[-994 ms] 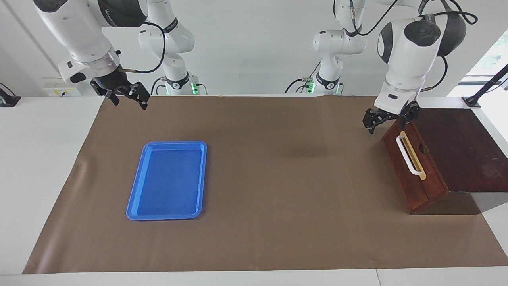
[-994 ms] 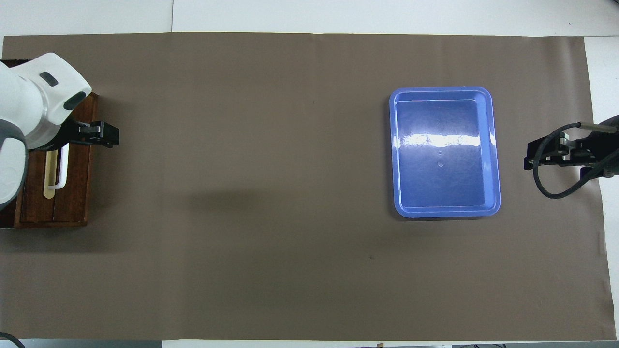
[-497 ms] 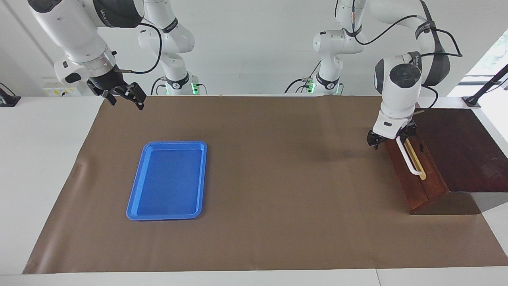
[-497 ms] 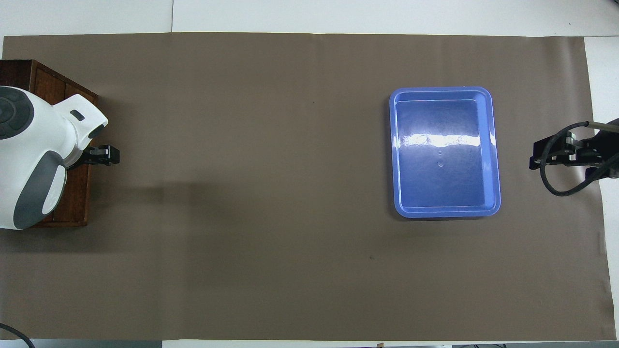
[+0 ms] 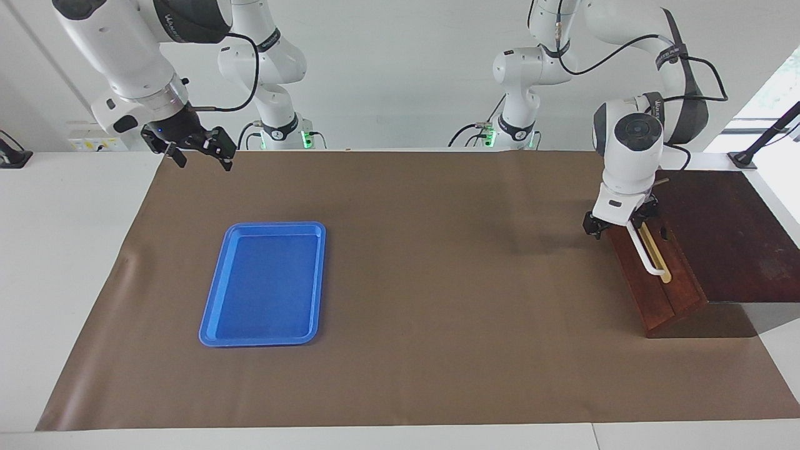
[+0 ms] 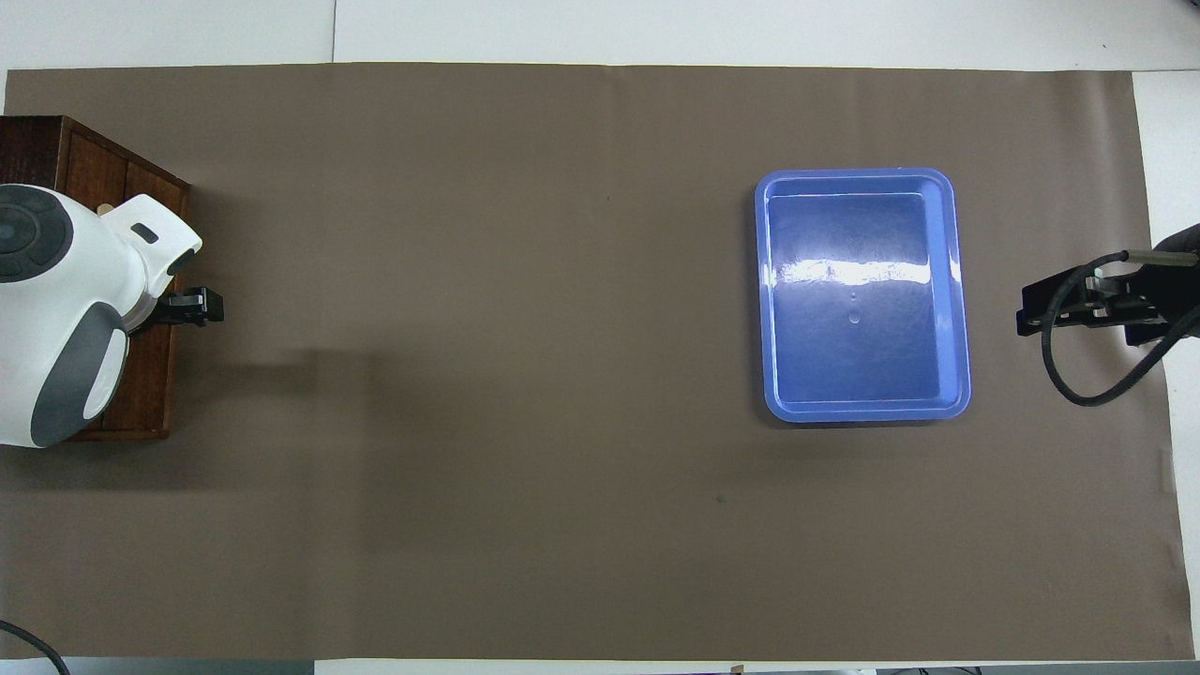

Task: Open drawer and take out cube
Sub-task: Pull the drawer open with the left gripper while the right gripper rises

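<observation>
Counter (image 5: 437, 375): brown mat, blue tray (image 5: 262, 284) toward the right arm's end. Drawer (image 5: 653, 275) shut in its box at the left arm's end; cube unseen, presumably inside. Left claw (image 5: 615, 222) at the white handle (image 5: 644, 250), spread wide. Right claw (image 5: 200, 150) waits aloft, wide. 0 of 2 steps done.
</observation>
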`<state>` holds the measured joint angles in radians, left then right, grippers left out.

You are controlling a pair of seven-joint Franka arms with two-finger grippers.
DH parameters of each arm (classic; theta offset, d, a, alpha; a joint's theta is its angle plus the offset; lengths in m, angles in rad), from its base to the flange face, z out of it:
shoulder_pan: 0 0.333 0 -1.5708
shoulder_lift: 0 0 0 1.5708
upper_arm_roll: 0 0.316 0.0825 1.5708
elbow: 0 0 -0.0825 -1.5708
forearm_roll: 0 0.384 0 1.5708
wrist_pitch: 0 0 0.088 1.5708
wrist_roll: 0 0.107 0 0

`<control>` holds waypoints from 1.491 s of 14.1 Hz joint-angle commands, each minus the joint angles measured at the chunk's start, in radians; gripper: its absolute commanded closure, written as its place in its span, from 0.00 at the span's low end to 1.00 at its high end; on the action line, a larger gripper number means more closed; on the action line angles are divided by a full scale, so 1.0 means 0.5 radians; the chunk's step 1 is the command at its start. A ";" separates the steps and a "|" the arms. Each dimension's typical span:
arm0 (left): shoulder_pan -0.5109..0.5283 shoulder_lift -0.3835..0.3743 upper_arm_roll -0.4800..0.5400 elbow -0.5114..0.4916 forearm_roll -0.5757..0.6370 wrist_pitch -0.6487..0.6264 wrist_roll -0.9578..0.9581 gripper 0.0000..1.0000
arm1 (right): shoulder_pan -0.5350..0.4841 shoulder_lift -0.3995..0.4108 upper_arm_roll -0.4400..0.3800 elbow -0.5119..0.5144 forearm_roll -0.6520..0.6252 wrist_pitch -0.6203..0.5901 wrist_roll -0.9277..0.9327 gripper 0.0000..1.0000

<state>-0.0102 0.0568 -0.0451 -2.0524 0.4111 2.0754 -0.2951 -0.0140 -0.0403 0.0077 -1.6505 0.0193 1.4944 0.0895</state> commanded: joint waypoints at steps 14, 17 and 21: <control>-0.083 0.052 -0.017 -0.101 0.046 0.332 -0.054 0.00 | 0.077 0.172 0.009 0.027 0.139 0.315 1.463 0.00; -0.188 0.055 -0.017 -0.089 0.037 0.310 -0.066 0.00 | 0.184 0.286 0.009 0.134 0.164 0.331 1.897 0.00; -0.311 0.058 -0.020 -0.074 0.024 0.304 -0.171 0.00 | 0.264 0.513 0.009 0.343 0.262 0.337 2.216 0.03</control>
<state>-0.1154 0.0836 -0.0556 -2.0844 0.4273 2.2050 -0.3438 0.1014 0.1378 0.0109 -1.5667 0.1235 1.6687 1.1164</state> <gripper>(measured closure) 0.000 0.018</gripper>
